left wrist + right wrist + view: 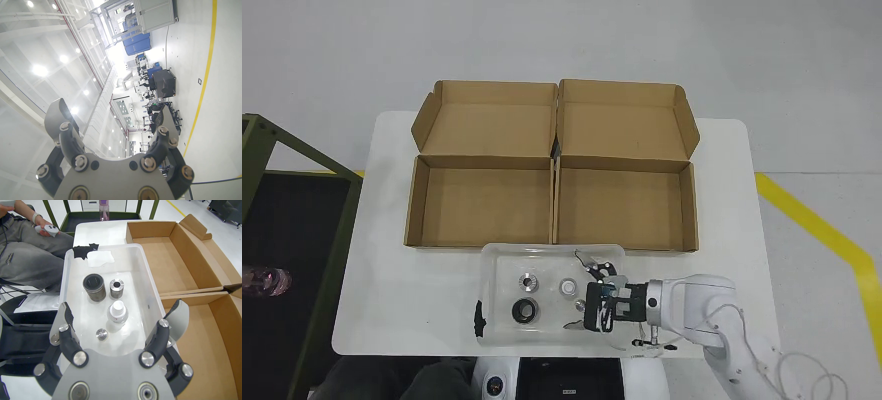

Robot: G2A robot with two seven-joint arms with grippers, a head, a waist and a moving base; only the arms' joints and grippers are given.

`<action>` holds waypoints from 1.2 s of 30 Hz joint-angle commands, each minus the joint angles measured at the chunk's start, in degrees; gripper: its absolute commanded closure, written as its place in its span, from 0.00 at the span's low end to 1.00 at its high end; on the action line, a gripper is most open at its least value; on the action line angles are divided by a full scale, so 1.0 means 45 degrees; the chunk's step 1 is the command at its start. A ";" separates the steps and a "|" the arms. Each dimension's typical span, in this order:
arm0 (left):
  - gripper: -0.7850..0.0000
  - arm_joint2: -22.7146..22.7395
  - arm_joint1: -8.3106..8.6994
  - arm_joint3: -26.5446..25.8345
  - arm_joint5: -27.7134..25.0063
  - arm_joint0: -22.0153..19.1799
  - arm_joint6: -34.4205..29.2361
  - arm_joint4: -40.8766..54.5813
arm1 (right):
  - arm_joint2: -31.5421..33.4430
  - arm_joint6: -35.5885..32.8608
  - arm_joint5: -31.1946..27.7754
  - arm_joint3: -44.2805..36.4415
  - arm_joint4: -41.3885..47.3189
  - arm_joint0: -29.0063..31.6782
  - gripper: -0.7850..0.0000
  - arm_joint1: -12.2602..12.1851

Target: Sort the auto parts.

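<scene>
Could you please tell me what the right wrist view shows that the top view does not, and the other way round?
Right wrist view, not top: the clear body of the bottle under its white cap. Top view, not wrist: the folded-back lids of the cardboard boxes in full and the whole white table. Both: the tub, the small metal disc, the large bearing, the slotted metal cylinder, the bottle and the boxes' bare floors.

bin (151, 285): glossy translucent plastic | boxes (170, 262): matt cardboard | small disc (101, 334): polished metal, apparently
</scene>
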State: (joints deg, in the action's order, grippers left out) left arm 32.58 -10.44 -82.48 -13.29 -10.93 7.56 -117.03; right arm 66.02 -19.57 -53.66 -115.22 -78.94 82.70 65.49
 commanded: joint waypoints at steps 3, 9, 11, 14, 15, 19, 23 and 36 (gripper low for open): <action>0.00 0.0000 0.0000 0.0000 0.0000 0.0000 0.0000 0.0000 | -0.0477 -0.0253 0.0195 0.0193 -0.0087 -0.0272 0.00 0.0022; 0.00 0.0000 0.0000 0.0000 0.0000 0.0000 0.0000 0.0000 | -0.0899 -0.0505 0.0506 0.0600 -0.0112 -0.0567 0.00 0.0031; 0.00 0.0000 0.0000 0.0000 0.0000 0.0000 0.0000 0.0000 | -0.0987 -0.0572 0.0558 0.0740 -0.0116 -0.0639 0.00 0.0025; 0.00 0.0000 0.0000 0.0000 0.0000 0.0000 0.0000 0.0000 | -0.1107 -0.0612 0.0623 0.0925 -0.0122 -0.0740 0.03 0.0015; 0.00 0.0000 0.0000 0.0000 0.0000 0.0000 0.0000 0.0000 | -0.1144 -0.0626 0.0671 0.0992 -0.0132 -0.0772 0.05 0.0013; 0.00 0.0000 0.0000 0.0000 0.0000 0.0000 0.0000 0.0000 | -0.1316 -0.0661 0.0844 0.1241 -0.0190 -0.0918 0.14 0.0011; 0.00 0.0000 0.0000 0.0000 0.0000 0.0000 0.0000 0.0000 | -0.1471 -0.0646 0.0992 0.1480 -0.0243 -0.1077 0.28 0.0010; 0.00 0.0000 0.0000 0.0000 0.0000 0.0000 0.0000 0.0000 | -0.1770 -0.0208 0.1286 0.1973 -0.0421 -0.1487 0.85 -0.0014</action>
State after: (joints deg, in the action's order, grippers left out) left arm 32.58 -10.44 -82.48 -13.29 -10.93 7.56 -117.03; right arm 58.09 -20.74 -47.78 -106.29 -81.07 76.13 65.45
